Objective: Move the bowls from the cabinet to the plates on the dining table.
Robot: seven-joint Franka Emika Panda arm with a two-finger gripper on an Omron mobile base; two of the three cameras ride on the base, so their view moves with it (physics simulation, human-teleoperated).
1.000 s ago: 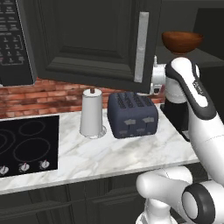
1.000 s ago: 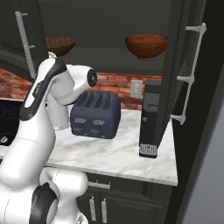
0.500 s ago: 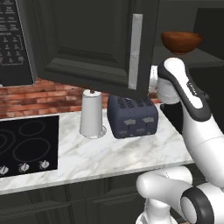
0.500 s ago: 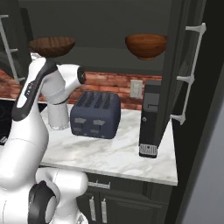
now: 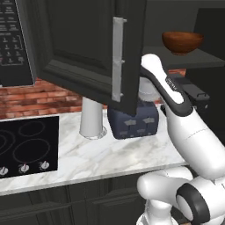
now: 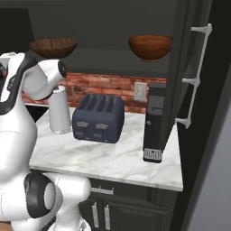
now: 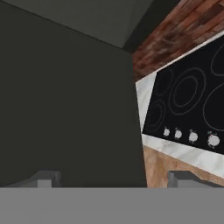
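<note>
- Cabinet [image 5: 83,48] door swung partway out; gripper [image 7: 113,177] behind it, jaws wide, holding nothing.
- Two bowls [image 6: 150,47] on the shelf (left one [image 6: 53,47] nearer the arm).
- Push door fully clear before reaching up.

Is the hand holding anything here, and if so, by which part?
Nothing is held: the hand is open, facing the inside of the dark cabinet door, fingertips apart and bare.

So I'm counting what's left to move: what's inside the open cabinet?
Two wooden bowls sit on the cabinet's shelf. The open door covers the left part in the left base view.
</note>
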